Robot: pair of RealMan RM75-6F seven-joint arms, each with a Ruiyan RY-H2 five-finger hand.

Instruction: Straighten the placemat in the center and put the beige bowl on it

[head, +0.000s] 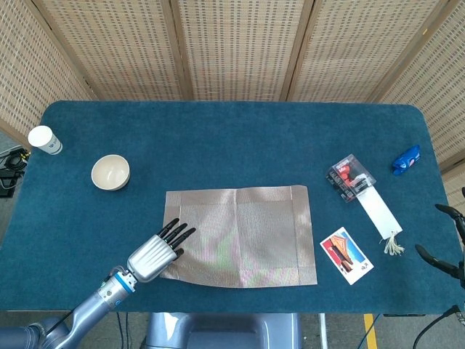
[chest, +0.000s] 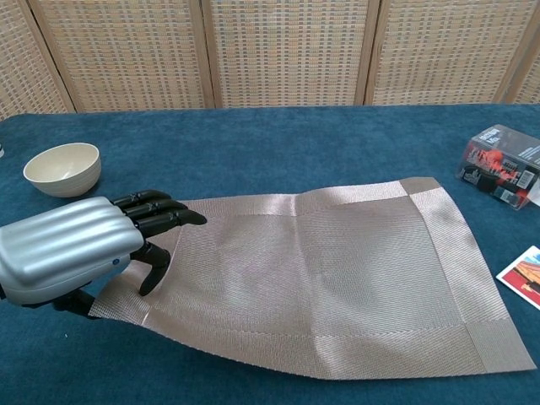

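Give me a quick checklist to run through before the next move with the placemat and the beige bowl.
1. Left robot hand on the near-left corner of the placemat: ok; whether it pinches the fabric, cannot tell.
2. Placemat square to the table edge: not ok, near edge slants.
3. Placemat lying flat: not ok, ripples show in chest view.
4. Beige bowl upright, unobstructed, off the mat: ok.
5. Picture card clear of the mat's right edge: ok, a gap shows.
6. Right robot hand free: cannot tell, only dark fingers at the frame edge.
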